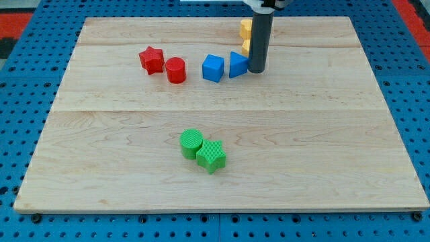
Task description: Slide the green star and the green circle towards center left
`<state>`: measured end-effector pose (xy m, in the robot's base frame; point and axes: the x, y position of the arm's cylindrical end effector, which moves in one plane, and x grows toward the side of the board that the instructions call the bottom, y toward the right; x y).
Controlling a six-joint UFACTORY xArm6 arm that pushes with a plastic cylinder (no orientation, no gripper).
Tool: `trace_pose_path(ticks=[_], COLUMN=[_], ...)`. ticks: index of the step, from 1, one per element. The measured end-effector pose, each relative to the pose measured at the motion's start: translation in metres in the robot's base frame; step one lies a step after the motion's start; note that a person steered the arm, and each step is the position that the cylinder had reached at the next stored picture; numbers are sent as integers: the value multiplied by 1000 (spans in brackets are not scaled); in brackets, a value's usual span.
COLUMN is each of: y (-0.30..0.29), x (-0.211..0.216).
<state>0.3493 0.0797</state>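
Note:
The green circle (pixel 191 142) and the green star (pixel 211 156) lie touching each other on the wooden board (pixel 322 154), a little below its middle, the star at the circle's lower right. My tip (pixel 256 70) rests on the board near the view's top, right beside the blue triangle (pixel 238 65) on its right side. The tip is far above and to the right of both green blocks.
A blue cube (pixel 213 68) sits left of the blue triangle. A red cylinder (pixel 176 70) and a red star (pixel 152 60) lie further left. Two yellow blocks (pixel 246 28) (pixel 246 46) are partly hidden behind the rod. Blue pegboard surrounds the board.

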Motion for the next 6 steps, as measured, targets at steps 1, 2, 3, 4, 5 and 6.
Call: trace_pose_path(ticks=[1,2,3,4,5,6], y=[30,40,17,-47,-84,-131], x=[0,85,202,206,198,155])
